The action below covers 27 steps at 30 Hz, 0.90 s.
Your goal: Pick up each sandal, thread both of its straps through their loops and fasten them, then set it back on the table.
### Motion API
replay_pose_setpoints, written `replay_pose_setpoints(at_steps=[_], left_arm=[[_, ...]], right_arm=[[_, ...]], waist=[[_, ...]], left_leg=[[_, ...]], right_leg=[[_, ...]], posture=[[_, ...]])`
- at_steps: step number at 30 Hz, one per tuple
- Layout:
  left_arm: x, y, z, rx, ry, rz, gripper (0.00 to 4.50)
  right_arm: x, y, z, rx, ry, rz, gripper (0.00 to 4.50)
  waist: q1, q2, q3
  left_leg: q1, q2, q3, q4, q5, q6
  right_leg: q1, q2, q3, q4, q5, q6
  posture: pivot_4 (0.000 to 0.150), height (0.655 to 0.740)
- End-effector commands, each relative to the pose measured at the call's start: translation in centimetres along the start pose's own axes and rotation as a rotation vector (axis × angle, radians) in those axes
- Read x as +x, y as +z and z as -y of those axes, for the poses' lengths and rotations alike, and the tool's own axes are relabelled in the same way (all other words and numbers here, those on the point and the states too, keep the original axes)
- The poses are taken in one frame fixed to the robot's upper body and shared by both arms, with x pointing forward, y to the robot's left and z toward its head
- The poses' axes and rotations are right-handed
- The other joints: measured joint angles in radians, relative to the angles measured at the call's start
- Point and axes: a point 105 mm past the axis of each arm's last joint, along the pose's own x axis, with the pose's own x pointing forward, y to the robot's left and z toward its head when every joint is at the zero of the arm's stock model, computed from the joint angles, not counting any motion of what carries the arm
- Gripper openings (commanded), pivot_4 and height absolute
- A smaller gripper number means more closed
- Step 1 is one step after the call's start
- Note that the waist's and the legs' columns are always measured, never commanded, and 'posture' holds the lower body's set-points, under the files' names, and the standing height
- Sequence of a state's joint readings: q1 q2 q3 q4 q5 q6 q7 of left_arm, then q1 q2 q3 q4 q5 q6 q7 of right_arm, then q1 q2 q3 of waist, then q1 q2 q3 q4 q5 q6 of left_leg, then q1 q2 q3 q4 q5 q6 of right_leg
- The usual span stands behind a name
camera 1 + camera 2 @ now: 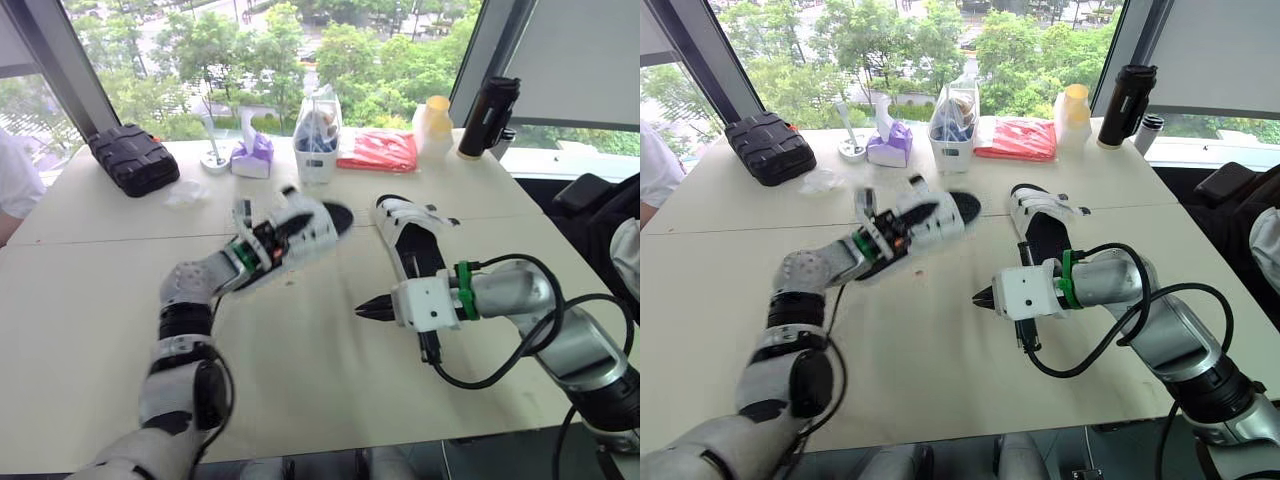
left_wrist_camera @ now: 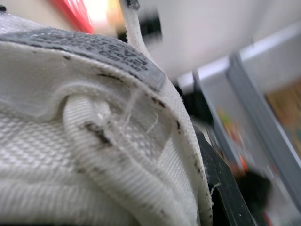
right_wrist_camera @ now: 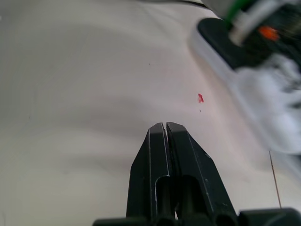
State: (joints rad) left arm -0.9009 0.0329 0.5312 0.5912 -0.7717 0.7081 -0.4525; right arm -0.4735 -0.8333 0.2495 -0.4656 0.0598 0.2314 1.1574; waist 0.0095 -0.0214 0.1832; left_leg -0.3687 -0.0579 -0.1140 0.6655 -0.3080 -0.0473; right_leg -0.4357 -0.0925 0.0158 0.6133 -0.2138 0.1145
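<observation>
While the left fingers (image 2: pixel 220 186) pinch the light, floppy-looking sandal (image 1: pixel 310 235), I'd open the pressed-together right fingers (image 3: pixel 157 155) and grab its strap (image 2: pixel 135 33).

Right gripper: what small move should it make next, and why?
Probably open its jaws and ease toward the raised sandal. The right gripper hangs shut and empty over the table, apart from the sandal that the left gripper holds up, and a strap there looks loose.
</observation>
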Motion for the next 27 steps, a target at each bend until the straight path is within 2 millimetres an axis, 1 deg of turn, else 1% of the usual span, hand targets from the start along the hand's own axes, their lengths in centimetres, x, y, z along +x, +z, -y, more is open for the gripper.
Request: replay_pose_setpoints(at_steps=[1,2,4,5,8,11,15,20,21,23,25,27], left_arm=[[0.9,3.1,-0.2,0.117,0.14,0.243,0.01],[1.6,3.1,0.1,0.109,0.154,0.3,0.01],[2.8,3.0,0.0,0.044,0.238,0.395,0.01],[3.2,2.9,0.0,0.012,0.251,0.426,0.01],[3.4,2.9,-0.9,-0.045,0.341,0.483,0.01],[3.6,2.6,-1.0,-0.037,0.352,0.498,0.01],[2.8,2.6,-2.2,-0.027,0.432,0.542,0.01],[2.3,2.5,-2.8,-0.015,0.451,0.552,0.01],[2.1,2.4,-3.2,0.003,0.452,0.547,0.01],[1.4,2.0,-4.4,-0.017,0.484,0.542,0.01],[0.9,1.9,-5.2,-0.012,0.493,0.532,0.01],[0.5,1.6,-5.8,-0.027,0.491,0.52,0.97]], right_arm=[[0.0,0.7,0.7,-0.025,-0.029,0.018,0.0],[0.1,0.7,0.8,-0.025,-0.029,0.018,0.0],[0.3,0.6,0.8,-0.028,-0.024,0.015,0.0],[0.4,0.5,0.7,-0.031,-0.022,0.012,0.0],[0.5,0.5,0.7,-0.027,-0.022,0.015,0.0],[0.5,0.5,0.6,-0.026,-0.022,0.015,0.0],[0.6,0.5,0.6,-0.021,-0.024,0.016,0.0],[0.6,0.6,0.6,-0.021,-0.024,0.017,0.0],[0.6,0.6,0.6,-0.022,-0.025,0.018,0.0],[0.7,0.5,0.7,-0.019,-0.026,0.019,0.0],[0.7,0.5,0.7,-0.02,-0.026,0.02,0.0],[0.8,0.6,0.7,-0.021,-0.024,0.025,0.0]], waist=[[0.002,0.0,0.0],[0.003,0.0,0.0],[0.007,-0.002,0.001],[0.012,-0.003,0.002],[0.023,-0.004,0.002],[0.019,-0.004,0.002],[0.021,-0.004,0.002],[0.023,-0.004,0.002],[0.023,-0.004,0.002],[0.022,-0.004,0.002],[0.02,-0.004,0.002],[0.018,-0.003,0.002]], left_leg=[[-0.002,-0.001,0.001,0.0,0.0,0.0],[-0.004,-0.003,0.001,0.0,0.0,0.0],[-0.006,-0.004,0.001,0.0,0.0,0.0],[-0.007,-0.005,0.001,0.0,0.0,0.0],[-0.008,-0.008,0.003,0.001,0.0,0.0],[-0.008,-0.008,0.005,0.001,0.0,0.001],[-0.008,-0.009,0.004,0.001,0.0,0.001],[-0.008,-0.009,0.004,0.001,0.0,0.001],[-0.008,-0.009,0.004,0.001,0.0,0.001],[-0.008,-0.009,0.004,0.001,0.0,0.002],[-0.007,-0.009,0.004,0.001,0.0,0.002],[-0.007,-0.009,0.004,0.001,0.0,0.002]], right_leg=[[-0.002,0.0,0.0,0.0,0.001,0.0],[-0.005,0.0,0.0,0.0,0.001,0.0],[-0.006,-0.001,0.0,-0.001,0.002,0.001],[-0.007,-0.002,0.0,-0.001,0.002,0.001],[-0.006,-0.003,0.0,-0.002,0.003,0.002],[-0.006,-0.003,0.001,-0.003,0.003,0.003],[-0.006,-0.003,0.0,-0.003,0.003,0.003],[-0.006,-0.003,0.0,-0.002,0.003,0.003],[-0.006,-0.003,0.0,-0.002,0.003,0.003],[-0.006,-0.003,0.0,-0.002,0.003,0.003],[-0.006,-0.003,0.0,-0.002,0.003,0.003],[-0.005,-0.003,0.0,-0.001,0.003,0.003]], posture=[[0.15,0.74],[0.15,0.74],[0.15,0.74],[0.15,0.74],[0.15,0.74],[0.15,0.74],[0.15,0.74],[0.15,0.74],[0.15,0.74],[0.15,0.74],[0.15,0.74],[0.15,0.74]])
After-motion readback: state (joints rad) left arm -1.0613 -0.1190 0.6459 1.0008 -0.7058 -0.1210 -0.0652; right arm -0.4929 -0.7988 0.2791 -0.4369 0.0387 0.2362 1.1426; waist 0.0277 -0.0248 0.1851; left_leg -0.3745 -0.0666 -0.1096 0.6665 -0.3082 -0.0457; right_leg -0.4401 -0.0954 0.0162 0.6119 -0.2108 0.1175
